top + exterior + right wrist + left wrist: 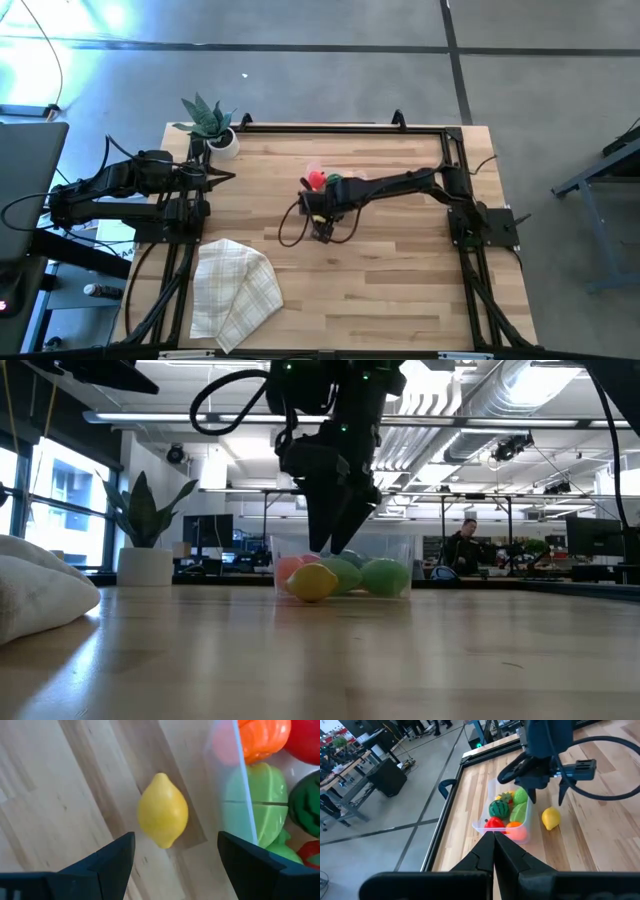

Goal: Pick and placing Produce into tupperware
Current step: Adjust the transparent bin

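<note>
Level across a pale wooden table (330,660): a clear tupperware (345,566) in the middle distance holding green and reddish produce (384,576), with a yellow lemon (312,582) lying on the wood just in front of its near wall. Directly above, hanging from the top edge, a dark arm with looped black cable, its right gripper (335,530) pointing down over the lemon, fingers too merged in silhouette to separate. At left, a folded cloth (35,588) and a white-potted plant (146,530); far behind at right, a person (462,546) among desks.
</note>
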You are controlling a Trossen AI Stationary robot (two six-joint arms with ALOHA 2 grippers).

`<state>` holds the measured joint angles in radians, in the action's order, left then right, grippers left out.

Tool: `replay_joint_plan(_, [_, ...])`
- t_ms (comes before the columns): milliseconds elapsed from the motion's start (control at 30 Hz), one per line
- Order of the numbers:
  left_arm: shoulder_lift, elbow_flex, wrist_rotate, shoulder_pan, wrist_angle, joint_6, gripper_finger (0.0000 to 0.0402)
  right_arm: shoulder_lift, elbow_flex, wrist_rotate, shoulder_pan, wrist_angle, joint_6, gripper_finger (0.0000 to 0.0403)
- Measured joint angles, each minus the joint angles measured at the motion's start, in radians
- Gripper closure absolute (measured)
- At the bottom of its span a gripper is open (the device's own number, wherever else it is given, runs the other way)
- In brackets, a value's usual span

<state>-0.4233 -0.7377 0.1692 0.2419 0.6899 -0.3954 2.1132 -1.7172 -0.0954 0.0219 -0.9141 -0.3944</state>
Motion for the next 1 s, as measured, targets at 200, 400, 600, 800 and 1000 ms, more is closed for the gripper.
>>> replay_joint_plan(200, [0.000,0.000,0.000,0.000,0.000,0.000,0.0401,0.000,0.000,0.045,-0.010,0.027,0.012,0.0127])
replay_joint_plan(400, [0.000,0.000,0.000,0.000,0.000,0.000,0.0401,0.004,0.000,0.047,-0.006,0.044,0.011,0.0127])
replay_joint_plan(600, [0.000,0.000,0.000,0.000,0.000,0.000,0.0401,0.020,-0.001,0.064,-0.009,0.045,0.019,0.0127])
replay_joint_plan(800, [0.000,0.000,0.000,0.000,0.000,0.000,0.0401,0.040,-0.002,0.069,-0.009,0.077,0.022,0.0127])
replay_joint_plan(1000, [0.000,0.000,0.000,0.000,0.000,0.000,0.0401,0.058,-0.002,0.079,-0.009,0.087,0.026,0.0127])
